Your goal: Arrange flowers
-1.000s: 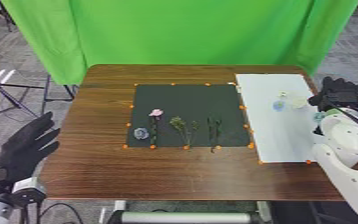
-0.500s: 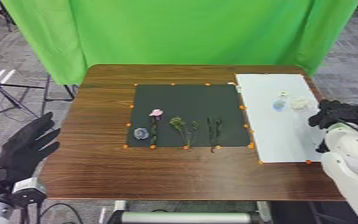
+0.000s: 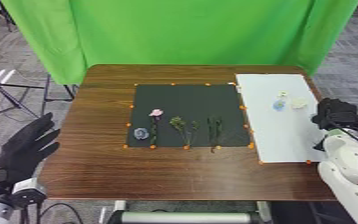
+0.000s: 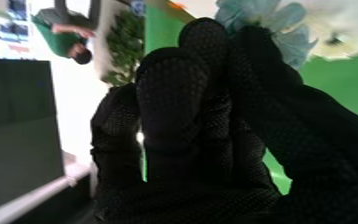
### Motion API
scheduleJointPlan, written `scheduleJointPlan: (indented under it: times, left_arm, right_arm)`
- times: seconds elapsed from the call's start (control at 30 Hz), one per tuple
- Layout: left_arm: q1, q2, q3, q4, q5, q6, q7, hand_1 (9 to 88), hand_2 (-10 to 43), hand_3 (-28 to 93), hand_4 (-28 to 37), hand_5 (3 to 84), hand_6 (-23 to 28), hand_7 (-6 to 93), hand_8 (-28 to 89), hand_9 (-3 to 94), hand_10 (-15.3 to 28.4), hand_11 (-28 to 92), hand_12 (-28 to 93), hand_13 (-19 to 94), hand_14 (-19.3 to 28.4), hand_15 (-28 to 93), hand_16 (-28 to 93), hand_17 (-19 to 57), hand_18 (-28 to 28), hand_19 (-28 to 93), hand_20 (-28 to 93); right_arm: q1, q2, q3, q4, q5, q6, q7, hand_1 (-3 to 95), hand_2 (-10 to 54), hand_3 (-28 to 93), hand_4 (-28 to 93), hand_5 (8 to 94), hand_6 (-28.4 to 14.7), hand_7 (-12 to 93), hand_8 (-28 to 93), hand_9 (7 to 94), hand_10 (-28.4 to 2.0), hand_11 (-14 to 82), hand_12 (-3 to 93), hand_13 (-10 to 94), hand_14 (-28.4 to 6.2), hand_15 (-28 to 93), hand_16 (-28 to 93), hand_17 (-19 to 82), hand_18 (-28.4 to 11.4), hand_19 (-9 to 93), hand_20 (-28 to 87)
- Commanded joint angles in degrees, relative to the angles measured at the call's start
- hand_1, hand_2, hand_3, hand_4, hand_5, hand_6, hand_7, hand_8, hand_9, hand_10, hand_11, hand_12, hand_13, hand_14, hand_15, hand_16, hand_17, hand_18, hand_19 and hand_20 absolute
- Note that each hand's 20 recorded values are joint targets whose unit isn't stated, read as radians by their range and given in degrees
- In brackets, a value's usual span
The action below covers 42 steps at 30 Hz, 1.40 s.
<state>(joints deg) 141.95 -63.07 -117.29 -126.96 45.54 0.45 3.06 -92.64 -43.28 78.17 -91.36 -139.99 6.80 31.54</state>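
Note:
My right hand (image 3: 335, 114) is at the right edge of the white sheet (image 3: 286, 137). In the right wrist view, the right hand (image 4: 189, 130) has curled fingers and the thumb close beside them. Behind its fingertips show a pale blue flower (image 4: 291, 32) and a cream flower (image 4: 335, 42). In the head view the blue flower (image 3: 278, 105) and cream flower (image 3: 299, 103) are left of that hand. On the black mat (image 3: 189, 97) lie a grey-blue flower (image 3: 141, 133), a pink flower (image 3: 156, 113), a green sprig (image 3: 177, 122) and dark green stems (image 3: 214, 130). My left hand (image 3: 20, 150) is open beyond the table's left side.
The brown table (image 3: 87, 165) surrounds the black mat. Small orange markers line the mat and sheet. A green curtain (image 3: 193, 35) hangs behind the table, and a tripod (image 3: 7, 92) stands at the left.
My right hand has come back toward its own side along the sheet's right edge, and its spread fingers have drawn together. The left hand and the items on the mat are unchanged.

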Motion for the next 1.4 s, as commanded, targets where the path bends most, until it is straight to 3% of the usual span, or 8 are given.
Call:
scheduleJointPlan:
  times: [0.03, 0.23, 0.57, 0.93, 1.4]
  left_arm:
    - [1.0, -0.35, -0.26, -0.74, 0.00, 0.81, 0.08, 23.3, -2.6, 70, -28.3, 24.8, 1.7, 17.9, -9, 18.2, 8.8, 12, 18, 14, 11.7, 19, 6, -11.5, 17.8, 35, 10]
    - [0.3, -0.34, 0.33, -0.50, -0.05, 0.53, -0.70, 23.2, -2.5, 70, -28.3, 24.8, 1.7, 18.0, -9, 18.2, 8.7, 12, 18, 14, 11.7, 19, 6, -11.5, 17.8, 35, 10]
    - [-0.7, -0.37, 1.14, -0.26, 0.15, 0.20, -1.35, 23.2, -2.5, 70, -28.3, 24.7, 1.6, 18.0, -9, 18.3, 8.8, 12, 18, 14, 11.7, 19, 6, -11.5, 17.8, 35, 10]
    - [-0.7, 0.34, 1.46, -0.09, -0.16, 0.43, -1.31, 23.2, -2.4, 70, -28.3, 24.8, 1.6, 18.1, -9, 18.3, 8.8, 12, 18, 14, 11.7, 19, 6, -11.5, 17.8, 35, 9]
    - [-1.6, 1.28, 1.88, 0.50, -0.26, -0.32, -1.95, 23.2, -2.4, 70, -28.3, 24.7, 1.7, 18.0, -9, 18.3, 8.9, 12, 18, 14, 11.7, 19, 6, -11.5, 17.8, 35, 9]
  right_arm:
    - [2.8, -2.2, -2.5, -6.5, 1.1, 2.7, -3.9, 48.7, -9.4, 85, -26, 66.1, 1.8, 55, 1, 84.0, -5.6, 22.1, 52.6, 79, -2.2, 55, 37, 31, -19.4, 80, 51]
    - [11.6, -7.7, -12.2, -8.8, 1.5, 3.5, -8.7, 48.7, -9.5, 85, -26, 66.4, 1.8, 55, 1, 84.2, -5.7, 22.3, 52.9, 79, -2.5, 56, 37, 30, -19.5, 80, 52]
    - [25.8, -18.8, -28.1, -1.6, -1.9, 0.6, -14.3, 48.4, -9.5, 85, -25, 66.3, 1.7, 55, 1, 84.3, -5.9, 22.2, 53.0, 78, -2.5, 56, 37, 30, -19.5, 80, 52]
    - [28.6, -24.0, -34.3, 2.5, -4.7, -3.3, -16.5, 48.0, -9.5, 85, -25, 65.8, 2.0, 55, 1, 84.2, -6.0, 22.0, 52.9, 78, -2.6, 56, 38, 30, -19.5, 80, 52]
    - [29.7, -26.7, -37.6, 6.4, -7.9, -7.4, -15.3, 47.5, -9.5, 85, -25, 64.6, 2.2, 56, 2, 83.8, -5.9, 22.0, 53.0, 77, -2.7, 57, 38, 29, -19.5, 79, 52]
